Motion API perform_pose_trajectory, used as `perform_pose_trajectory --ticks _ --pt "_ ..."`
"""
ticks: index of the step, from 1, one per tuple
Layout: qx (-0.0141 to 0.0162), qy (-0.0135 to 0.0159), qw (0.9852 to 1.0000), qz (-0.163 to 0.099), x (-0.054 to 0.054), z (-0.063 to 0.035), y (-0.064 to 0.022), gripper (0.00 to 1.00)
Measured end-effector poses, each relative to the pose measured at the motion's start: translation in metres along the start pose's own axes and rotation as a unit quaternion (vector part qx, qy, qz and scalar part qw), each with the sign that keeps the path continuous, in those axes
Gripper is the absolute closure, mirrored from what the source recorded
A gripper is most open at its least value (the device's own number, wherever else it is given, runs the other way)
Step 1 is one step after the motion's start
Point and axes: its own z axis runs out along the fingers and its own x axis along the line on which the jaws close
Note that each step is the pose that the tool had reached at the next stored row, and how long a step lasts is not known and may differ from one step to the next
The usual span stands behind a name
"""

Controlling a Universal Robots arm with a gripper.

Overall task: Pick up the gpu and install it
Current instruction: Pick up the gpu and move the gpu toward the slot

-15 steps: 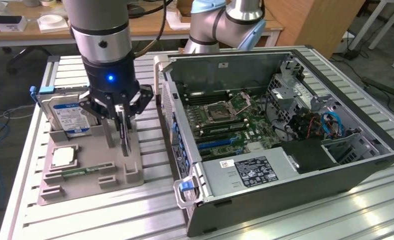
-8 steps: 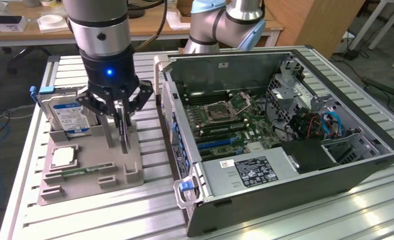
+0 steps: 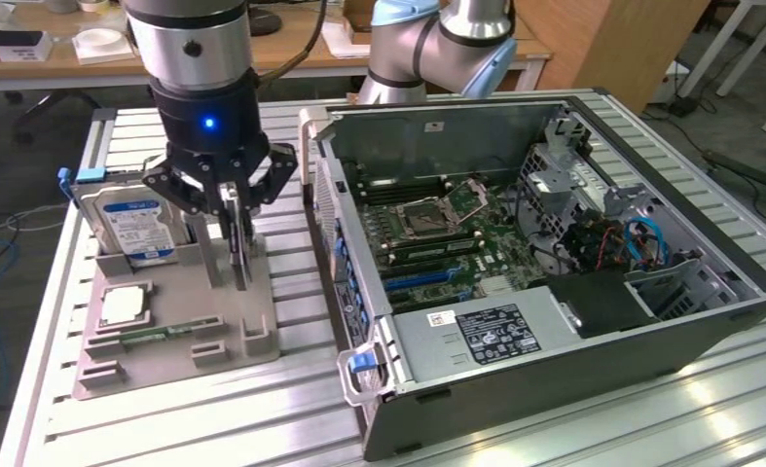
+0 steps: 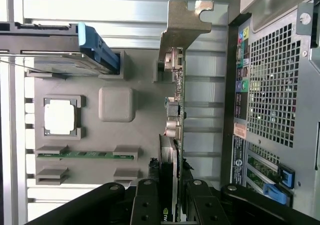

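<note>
Above the grey fixture tray [image 3: 162, 362] at the exterior view's left, the gpu [image 3: 239, 255] hangs on edge, clear of its slot, directly beneath the pincer [image 3: 234, 219] of the arm. The card is a thin dark slab. Its long axis runs along the tray, roughly parallel to the near side wall of the open computer case [image 3: 487, 126], which lies just beside the tray at the exterior view's right. In the wrist view the gpu [image 4: 178, 100] appears edge-on, running straight out from the pincer [image 4: 171, 186] to its metal bracket [image 4: 182, 20] at the far end. The grip therefore falls near the end opposite the bracket. The pincer straddles the card across its thickness and looks clamped on its two flat faces, while the card's lower edge hangs clear above the tray. Held by the tray are the hard drive [image 3: 129, 224] standing upright, the processor [image 3: 123, 304] lying flat, and the green memory stick [image 3: 162, 333]. All three lie on the side of the card away from the case. The motherboard [image 3: 448, 233] lies exposed inside the case, and tray and case both rest on the slatted desk [image 3: 292, 413].
</note>
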Motion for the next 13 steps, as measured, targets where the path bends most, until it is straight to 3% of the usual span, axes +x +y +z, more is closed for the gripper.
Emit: perform_pose_trajectory --ticks 13 --pt "0.0009 0.0 1.0 0.0 0.0 -0.0219 0.0002 0.73"
